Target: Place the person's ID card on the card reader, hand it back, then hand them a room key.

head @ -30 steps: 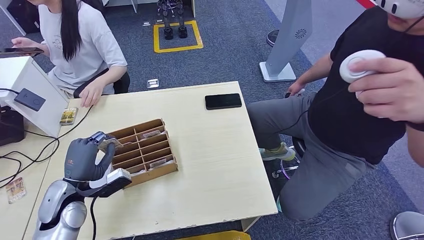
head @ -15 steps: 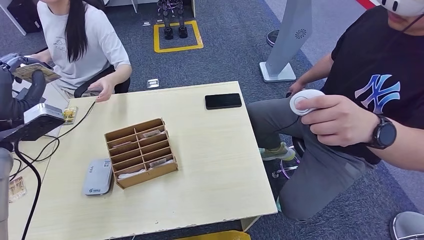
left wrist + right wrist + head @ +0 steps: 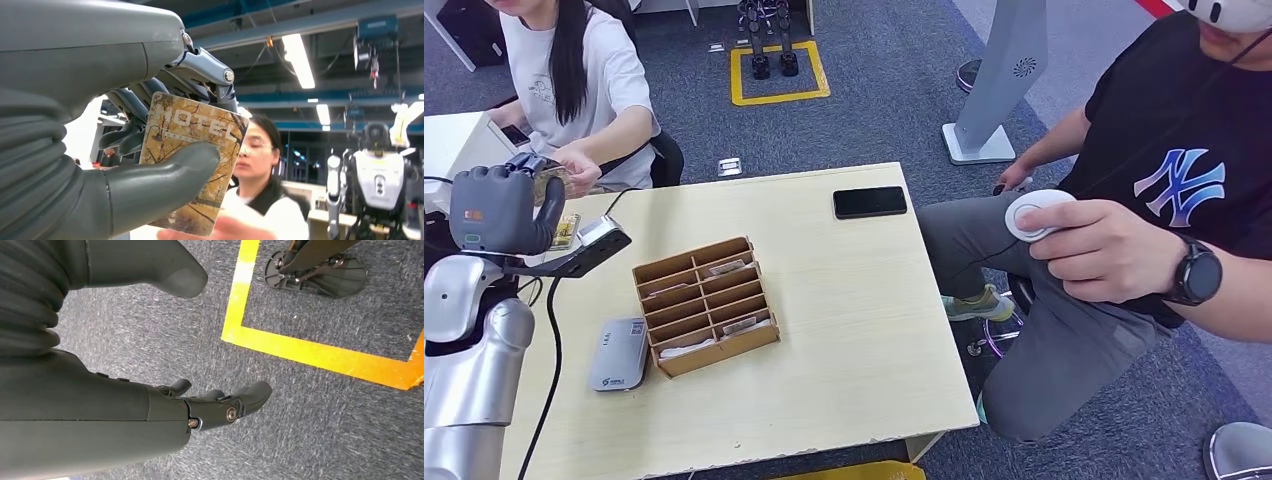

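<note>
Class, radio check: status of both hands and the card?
Left hand holds hotel key card, raised toward seated person's hand. Right hand open, hanging over carpet. Nothing between.

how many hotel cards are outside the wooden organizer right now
2: one card pinched in the left hand, one card lying on the table behind that hand. Others may be hidden.

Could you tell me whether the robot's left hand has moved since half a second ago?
Yes. The left hand, gripping the hotel card, has come down and toward the wooden organizer, nearer the seated person's outstretched hand.
</note>
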Robot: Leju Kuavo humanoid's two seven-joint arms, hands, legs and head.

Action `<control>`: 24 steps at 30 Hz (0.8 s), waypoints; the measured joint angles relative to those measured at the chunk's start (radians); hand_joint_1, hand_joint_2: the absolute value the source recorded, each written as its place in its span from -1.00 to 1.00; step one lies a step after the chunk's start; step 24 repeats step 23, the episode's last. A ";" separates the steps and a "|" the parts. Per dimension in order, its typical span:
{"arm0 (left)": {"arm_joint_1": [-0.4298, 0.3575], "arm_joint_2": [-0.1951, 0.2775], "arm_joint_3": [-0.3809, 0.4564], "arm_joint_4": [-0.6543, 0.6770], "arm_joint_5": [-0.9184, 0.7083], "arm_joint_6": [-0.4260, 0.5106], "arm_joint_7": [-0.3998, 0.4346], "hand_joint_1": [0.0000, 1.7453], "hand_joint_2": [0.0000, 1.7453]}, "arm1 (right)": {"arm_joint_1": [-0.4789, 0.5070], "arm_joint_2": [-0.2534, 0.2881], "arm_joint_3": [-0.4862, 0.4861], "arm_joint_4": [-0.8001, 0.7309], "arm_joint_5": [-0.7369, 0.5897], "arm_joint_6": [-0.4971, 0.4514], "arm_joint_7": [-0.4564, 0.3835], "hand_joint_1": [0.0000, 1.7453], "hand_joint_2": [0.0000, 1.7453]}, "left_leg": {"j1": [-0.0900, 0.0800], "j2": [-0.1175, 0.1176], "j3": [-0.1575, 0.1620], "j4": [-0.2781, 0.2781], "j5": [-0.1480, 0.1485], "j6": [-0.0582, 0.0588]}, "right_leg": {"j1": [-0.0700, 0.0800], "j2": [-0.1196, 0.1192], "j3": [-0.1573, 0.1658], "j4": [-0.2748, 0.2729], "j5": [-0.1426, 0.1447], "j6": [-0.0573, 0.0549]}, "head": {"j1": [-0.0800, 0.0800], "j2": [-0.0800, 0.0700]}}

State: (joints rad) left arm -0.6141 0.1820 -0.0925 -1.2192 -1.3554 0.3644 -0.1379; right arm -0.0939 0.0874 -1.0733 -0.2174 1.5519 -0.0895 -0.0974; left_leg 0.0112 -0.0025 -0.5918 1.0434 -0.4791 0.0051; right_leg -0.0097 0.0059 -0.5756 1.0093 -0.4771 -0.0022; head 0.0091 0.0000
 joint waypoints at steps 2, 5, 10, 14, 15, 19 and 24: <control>0.000 -0.008 0.008 0.023 -0.016 0.003 0.001 1.00 1.00 | 0.000 0.000 0.000 0.000 0.000 0.001 0.005 -1.00 1.00 | 0.000 0.000 0.000 0.000 0.000 0.000 | 0.000 0.000 0.000 0.000 0.000 0.000 | 0.000 0.000; 0.000 -0.016 0.016 0.057 -0.036 0.018 0.001 1.00 1.00 | 0.000 0.000 0.000 0.000 0.000 0.001 0.007 -1.00 1.00 | 0.000 0.000 0.000 0.000 0.000 0.000 | 0.000 0.000 0.000 0.000 0.000 0.000 | 0.000 0.000; -0.001 -0.028 0.034 0.104 -0.054 0.027 0.000 0.99 1.00 | 0.000 0.000 0.001 0.000 0.000 -0.001 -0.002 -1.00 1.00 | 0.000 0.000 0.000 0.000 0.000 0.000 | 0.000 0.000 0.000 0.000 0.000 0.000 | 0.000 0.000; -0.001 -0.034 0.043 0.121 -0.056 0.026 -0.001 -0.96 1.00 | 0.001 0.000 0.001 0.000 0.000 -0.002 -0.001 -1.00 1.00 | 0.000 0.000 0.000 0.000 0.000 0.000 | 0.000 0.000 0.000 0.000 0.000 0.000 | 0.000 0.000; -0.001 -0.034 0.045 0.122 -0.055 0.025 -0.002 -1.00 1.00 | 0.001 0.000 0.001 0.000 -0.001 -0.002 0.000 -1.00 1.00 | 0.000 0.000 0.000 0.000 0.000 0.000 | 0.000 0.000 0.000 0.000 0.000 0.000 | 0.000 0.000; -0.002 -0.034 0.053 0.125 -0.046 0.022 -0.015 -1.00 1.00 | 0.001 0.000 0.000 0.000 -0.002 -0.002 0.000 -1.00 1.00 | 0.000 0.000 -0.001 0.000 0.000 0.000 | 0.000 0.000 0.000 0.000 0.000 0.000 | 0.000 0.000; -0.002 -0.034 0.059 0.127 -0.043 0.022 -0.023 -1.00 1.00 | 0.001 0.000 0.001 0.000 -0.002 -0.002 0.000 -1.00 1.00 | 0.000 0.000 -0.001 0.000 0.000 0.000 | 0.000 0.000 0.000 0.000 0.000 0.000 | 0.000 0.000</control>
